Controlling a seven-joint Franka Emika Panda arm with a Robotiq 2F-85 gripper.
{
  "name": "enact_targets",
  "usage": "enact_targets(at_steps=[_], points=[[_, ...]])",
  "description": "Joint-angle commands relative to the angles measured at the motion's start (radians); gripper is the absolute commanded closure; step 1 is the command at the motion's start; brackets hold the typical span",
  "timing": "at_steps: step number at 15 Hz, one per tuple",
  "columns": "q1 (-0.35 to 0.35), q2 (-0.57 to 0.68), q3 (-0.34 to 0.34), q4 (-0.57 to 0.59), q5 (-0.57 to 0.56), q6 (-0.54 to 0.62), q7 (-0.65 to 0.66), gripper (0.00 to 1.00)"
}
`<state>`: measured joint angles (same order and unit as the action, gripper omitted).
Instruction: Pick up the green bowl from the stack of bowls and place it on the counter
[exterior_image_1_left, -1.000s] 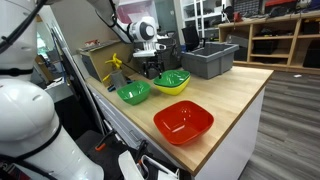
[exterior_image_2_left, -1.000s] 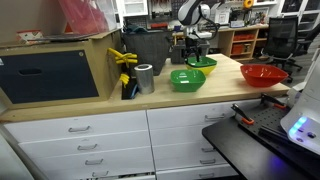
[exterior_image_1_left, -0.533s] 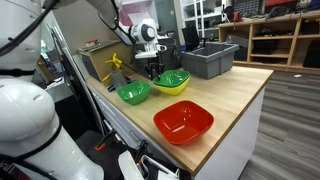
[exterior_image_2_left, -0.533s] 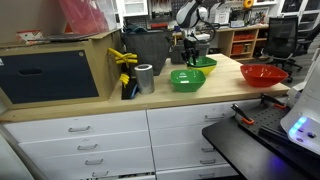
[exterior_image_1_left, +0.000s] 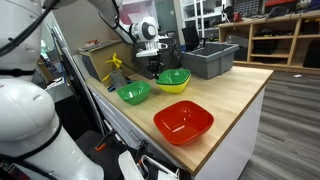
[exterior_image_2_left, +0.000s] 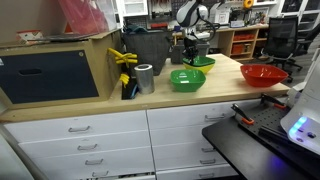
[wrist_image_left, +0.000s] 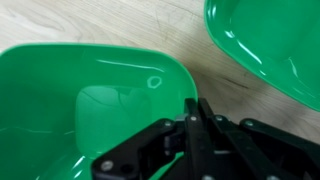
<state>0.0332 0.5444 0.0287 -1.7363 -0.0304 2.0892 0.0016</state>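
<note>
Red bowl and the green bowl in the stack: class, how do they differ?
The red bowl sits alone on the counter; the green bowl nests in a yellow bowl. The gripper is at the green bowl's rim, far from the red bowl. Both are upright with rounded-square rims.

green bowl (wrist_image_left: 90, 110): glossy bright green, pale glare streaks along rim and inner wall
stack (exterior_image_1_left: 181, 89): yellow outer bowl showing under green rim
small bowl (exterior_image_1_left: 133, 93): same glossy green
red bowl (exterior_image_1_left: 183, 121): shiny red, lighter highlight on rim
counter (exterior_image_1_left: 240, 85): pale wood, fine grain streaks
gripper (exterior_image_1_left: 155, 70): black
arm (exterior_image_1_left: 146, 29): white, black joints
bin (exterior_image_1_left: 210, 60): dark grey
can (exterior_image_2_left: 145, 78): silver
box (exterior_image_2_left: 60, 42): brown cardboard, dark navy panel in front
bag (exterior_image_2_left: 85, 15): pinkish red
drawers (exterior_image_2_left: 100, 135): white, metallic handles
tool (exterior_image_2_left: 124, 60): yellow with black
floor (exterior_image_1_left: 290, 120): grey
</note>
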Motion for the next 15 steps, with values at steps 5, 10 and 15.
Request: enact_targets(at_steps=[5, 10, 15], points=[[0.010, -0.036, -0.007, 0.021, -0.009, -0.068, 0.009, 0.99], [0.022, -0.105, -0.019, 0.053, -0.045, -0.149, 0.029, 0.99], [0.027, -0.164, -0.024, 0.082, -0.146, -0.220, 0.030, 0.99]])
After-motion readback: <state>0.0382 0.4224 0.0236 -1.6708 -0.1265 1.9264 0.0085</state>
